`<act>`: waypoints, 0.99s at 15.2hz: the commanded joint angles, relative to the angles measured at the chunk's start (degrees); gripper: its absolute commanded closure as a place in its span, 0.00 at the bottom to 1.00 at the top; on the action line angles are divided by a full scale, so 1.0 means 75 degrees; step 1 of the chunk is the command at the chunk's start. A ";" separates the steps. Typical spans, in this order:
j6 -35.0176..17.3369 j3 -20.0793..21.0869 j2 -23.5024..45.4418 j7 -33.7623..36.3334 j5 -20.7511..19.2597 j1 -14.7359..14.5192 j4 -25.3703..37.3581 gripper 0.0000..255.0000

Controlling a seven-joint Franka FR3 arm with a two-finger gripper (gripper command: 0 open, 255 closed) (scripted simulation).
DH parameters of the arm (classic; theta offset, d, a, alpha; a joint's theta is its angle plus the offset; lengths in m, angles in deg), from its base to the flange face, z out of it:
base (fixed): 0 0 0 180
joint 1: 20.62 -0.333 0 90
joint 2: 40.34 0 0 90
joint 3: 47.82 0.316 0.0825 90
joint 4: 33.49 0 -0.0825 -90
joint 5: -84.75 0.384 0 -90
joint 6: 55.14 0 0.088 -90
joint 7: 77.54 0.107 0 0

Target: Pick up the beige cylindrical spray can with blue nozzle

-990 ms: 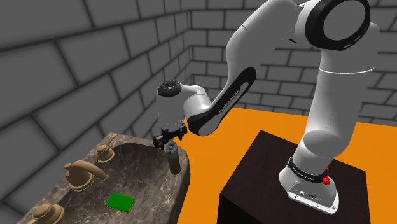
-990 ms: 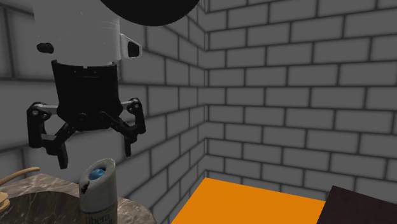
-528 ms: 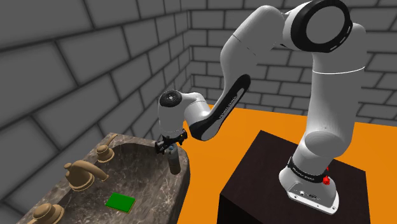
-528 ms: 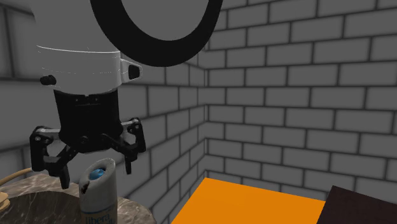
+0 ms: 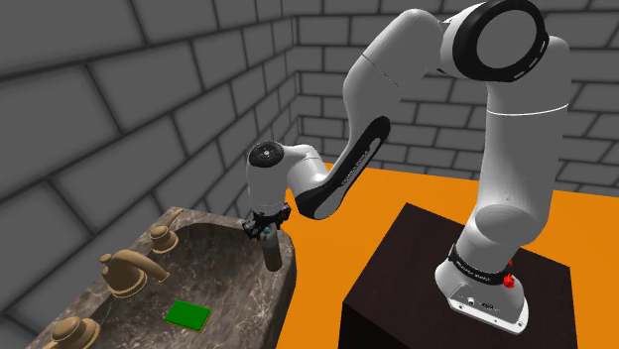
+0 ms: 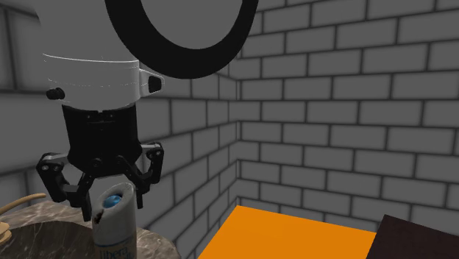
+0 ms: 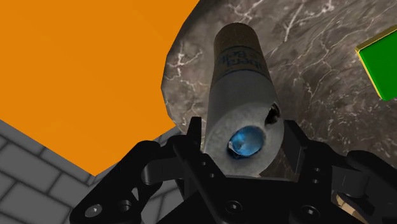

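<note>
Soft, even light, grey brick wall (image 5: pixel 149 89) dim, orange floor (image 6: pixel 294 235) bright and flat, small shine on the blue nozzle (image 7: pixel 247 141), white arm (image 5: pixel 516 178) softly shaded, edges crisp

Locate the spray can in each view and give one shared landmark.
Shoulder view: can left of centre, upright on the counter's rim, next to the orange floor.
Second exterior view: can at lower left, blue nozzle on top.
Wrist view: can seen from above, on the counter's edge beside the floor.
Shared landmark: the marbled counter under the can.
</note>
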 commanded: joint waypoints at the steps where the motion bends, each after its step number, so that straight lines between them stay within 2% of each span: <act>1: 0.0005 -0.0003 0.0002 -0.0003 0.0000 0.0003 -0.0006 1.00; 2: 0.0016 -0.0004 0.0015 0.0001 -0.0002 -0.0005 0.0012 1.00; 15: 0.0727 0.0661 -0.1166 -0.1394 0.1720 0.0488 0.0043 1.00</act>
